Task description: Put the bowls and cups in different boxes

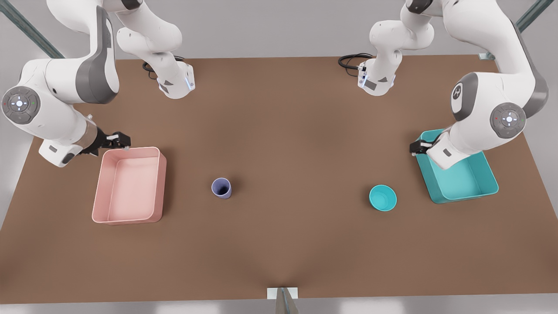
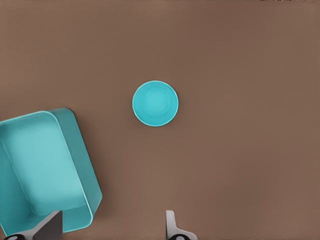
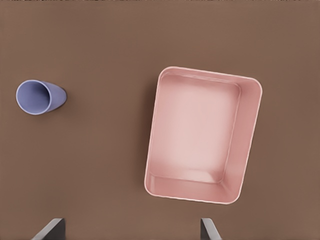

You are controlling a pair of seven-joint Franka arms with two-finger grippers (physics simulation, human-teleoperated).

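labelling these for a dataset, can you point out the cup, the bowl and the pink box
cup (image 1: 221, 188), front view, on its dark inside at the rim
bowl (image 1: 382, 197), front view, on the middle of its teal inside
pink box (image 3: 241, 150), right wrist view, on its side wall

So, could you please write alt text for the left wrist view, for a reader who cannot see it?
A small teal bowl sits upright and alone on a brown table, apart from a larger teal box standing open nearby. The left gripper is open, with its two fingertips showing at the picture's edge.
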